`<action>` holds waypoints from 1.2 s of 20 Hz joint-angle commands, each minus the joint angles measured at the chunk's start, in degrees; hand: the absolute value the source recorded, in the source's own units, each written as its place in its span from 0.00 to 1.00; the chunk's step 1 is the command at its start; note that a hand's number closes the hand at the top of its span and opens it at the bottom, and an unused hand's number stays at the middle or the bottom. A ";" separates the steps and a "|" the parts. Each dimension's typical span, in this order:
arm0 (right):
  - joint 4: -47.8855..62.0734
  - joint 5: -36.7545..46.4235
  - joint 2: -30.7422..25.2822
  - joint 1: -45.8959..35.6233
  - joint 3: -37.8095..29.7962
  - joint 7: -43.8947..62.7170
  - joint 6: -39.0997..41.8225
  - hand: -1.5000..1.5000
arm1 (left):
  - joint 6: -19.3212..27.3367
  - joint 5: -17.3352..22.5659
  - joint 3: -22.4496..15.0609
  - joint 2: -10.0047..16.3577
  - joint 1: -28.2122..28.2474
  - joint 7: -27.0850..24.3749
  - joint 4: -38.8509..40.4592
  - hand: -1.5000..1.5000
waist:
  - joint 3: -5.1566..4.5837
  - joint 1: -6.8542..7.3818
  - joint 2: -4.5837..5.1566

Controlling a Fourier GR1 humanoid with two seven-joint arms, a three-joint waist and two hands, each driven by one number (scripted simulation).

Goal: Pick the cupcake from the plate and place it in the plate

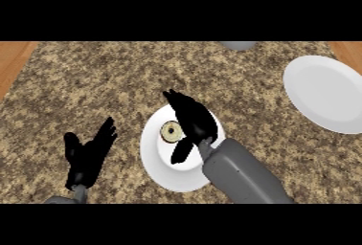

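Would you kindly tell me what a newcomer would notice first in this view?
The right hand is spread open over the cupcake on the near plate, mid-counter. A second white plate lies at the far right, and the left hand rests open at lower left.

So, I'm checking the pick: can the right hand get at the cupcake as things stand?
Probably yes. The right hand is open over the near plate, with its fingers along one side of the cupcake and its thumb on the other. Nothing stands between them.
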 commanded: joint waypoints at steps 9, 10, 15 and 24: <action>11.11 0.31 0.35 -4.29 7.67 3.12 -8.70 0.00 | -2.17 -2.07 2.61 -1.84 -1.85 3.50 -0.69 0.50 | -0.01 0.36 0.10; 6.24 1.77 0.35 -1.59 9.15 6.44 -7.11 0.00 | -1.67 -2.90 2.94 -1.95 0.23 2.38 -1.79 0.50 | -0.01 0.12 0.00; 16.37 -2.63 0.35 -6.93 6.49 -0.35 -7.24 0.00 | -1.68 -5.12 1.55 -4.74 2.24 -0.10 -0.58 0.50 | -0.01 0.52 0.14; 24.61 -2.30 0.35 -10.62 11.47 -5.63 -6.00 1.00 | -5.07 -3.97 5.27 -3.73 -0.05 -0.68 2.18 0.50 | -0.03 0.48 0.24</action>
